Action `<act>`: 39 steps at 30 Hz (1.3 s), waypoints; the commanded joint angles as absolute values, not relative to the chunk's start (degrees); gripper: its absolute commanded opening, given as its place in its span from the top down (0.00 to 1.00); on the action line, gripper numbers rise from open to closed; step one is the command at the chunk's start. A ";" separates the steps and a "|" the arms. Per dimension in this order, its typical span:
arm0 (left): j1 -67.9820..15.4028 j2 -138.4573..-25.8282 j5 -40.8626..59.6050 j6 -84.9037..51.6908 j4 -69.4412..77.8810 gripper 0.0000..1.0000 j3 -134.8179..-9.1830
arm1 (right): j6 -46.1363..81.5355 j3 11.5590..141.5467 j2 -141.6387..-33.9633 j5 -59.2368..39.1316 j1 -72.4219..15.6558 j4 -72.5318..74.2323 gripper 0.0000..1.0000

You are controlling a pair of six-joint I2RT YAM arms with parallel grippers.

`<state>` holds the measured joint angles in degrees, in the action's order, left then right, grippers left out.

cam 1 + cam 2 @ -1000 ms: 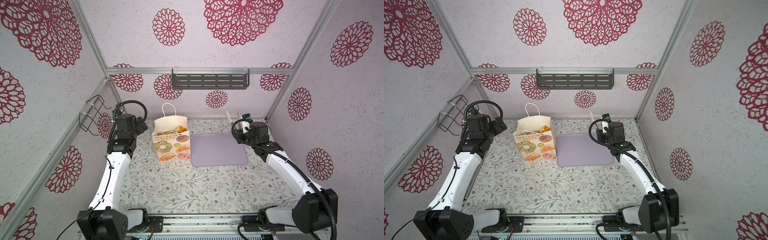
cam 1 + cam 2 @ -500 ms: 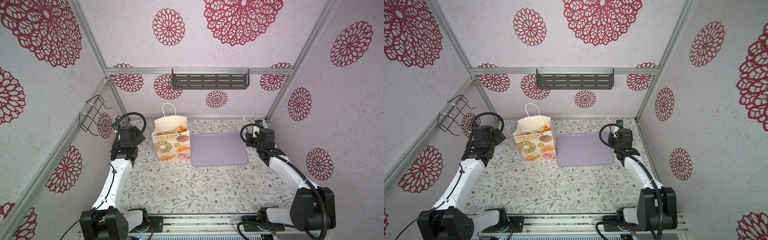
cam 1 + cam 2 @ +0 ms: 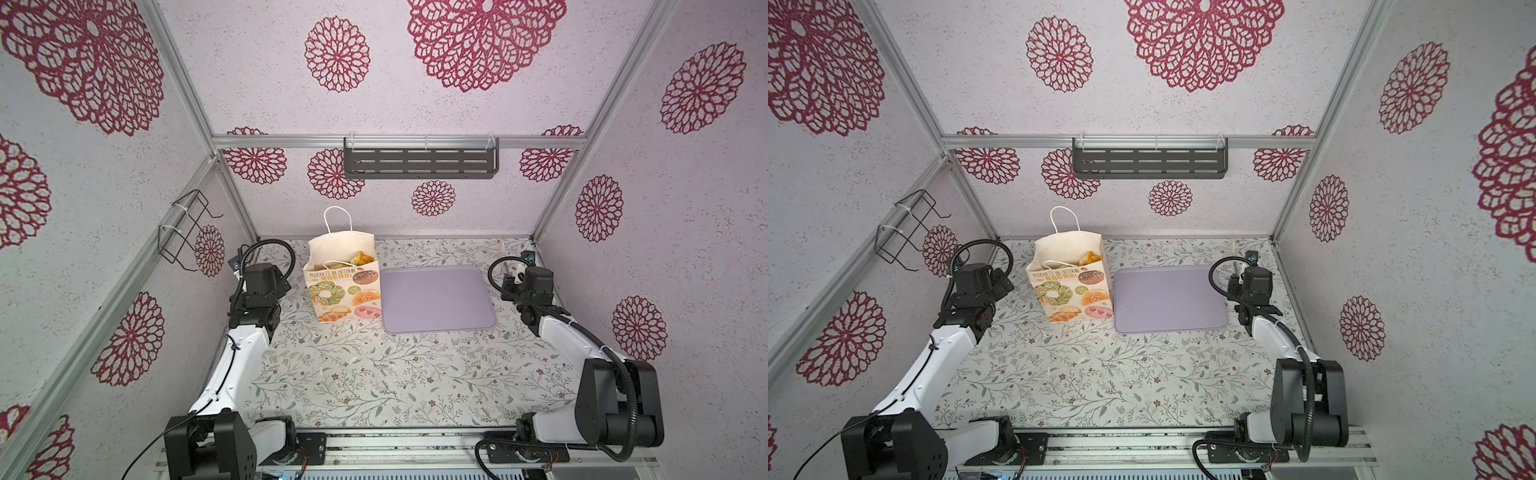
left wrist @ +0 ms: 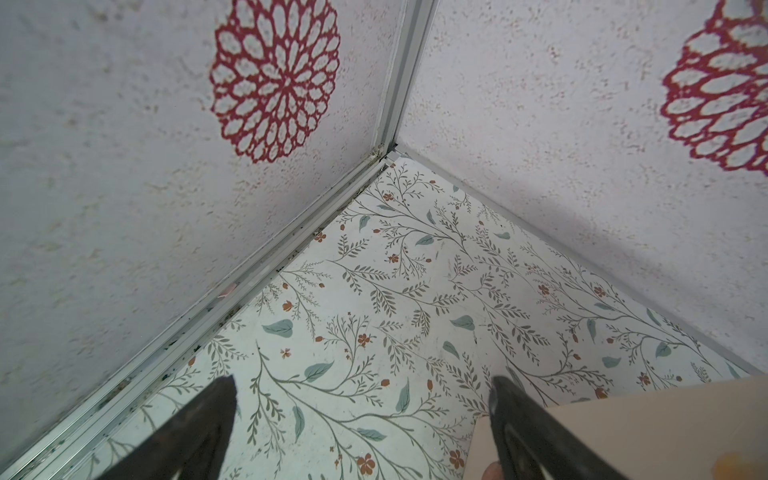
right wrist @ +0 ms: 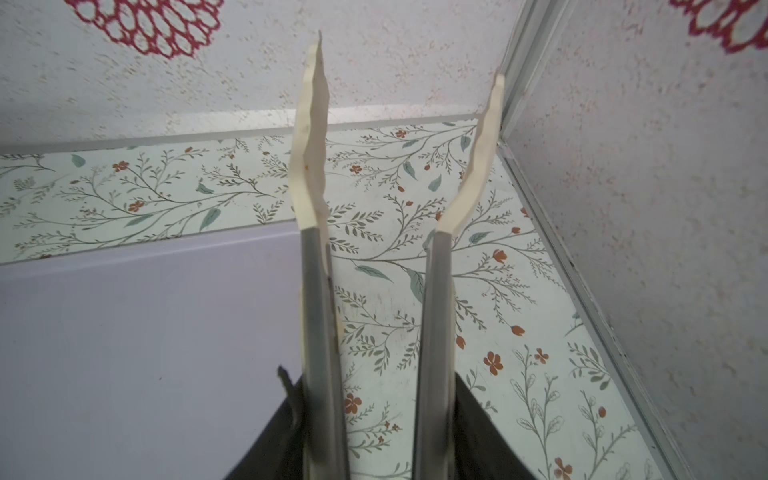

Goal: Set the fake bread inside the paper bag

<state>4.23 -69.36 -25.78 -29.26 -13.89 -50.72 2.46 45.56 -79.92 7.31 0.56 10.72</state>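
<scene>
The bread [image 3: 360,258] lies inside the bag [image 3: 343,291], upright at the far left just beside the tray [image 3: 436,299], and no loaf shows outside, so the filling seems done. The left gripper [image 4: 362,384] is spread wide and empty near the bag; the right gripper [image 5: 374,415], far right, grasps the tongs [image 5: 318,291], whose tips hold nothing. Next, I think, both arms must only retreat without knocking the bag.

Both top views look steeply down from the front, sharing the whole counter [image 3: 374,374]. The wrist views closely face its rear corners, the right one along the tongs [image 5: 318,291].
</scene>
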 commanded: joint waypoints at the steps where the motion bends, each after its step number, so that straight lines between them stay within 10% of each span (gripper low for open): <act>1: 4.68 -70.39 -27.71 -31.08 -12.23 0.03 -49.54 | 1.35 46.42 -80.35 8.86 1.29 15.94 0.52; 39: 4.57 -71.41 -30.21 -34.02 -8.09 0.03 -44.56 | 2.58 52.65 -99.32 3.26 6.22 8.10 0.38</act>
<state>4.29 -70.94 -29.28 -33.87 -9.69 -45.36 1.28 50.81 -99.85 3.97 5.32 7.42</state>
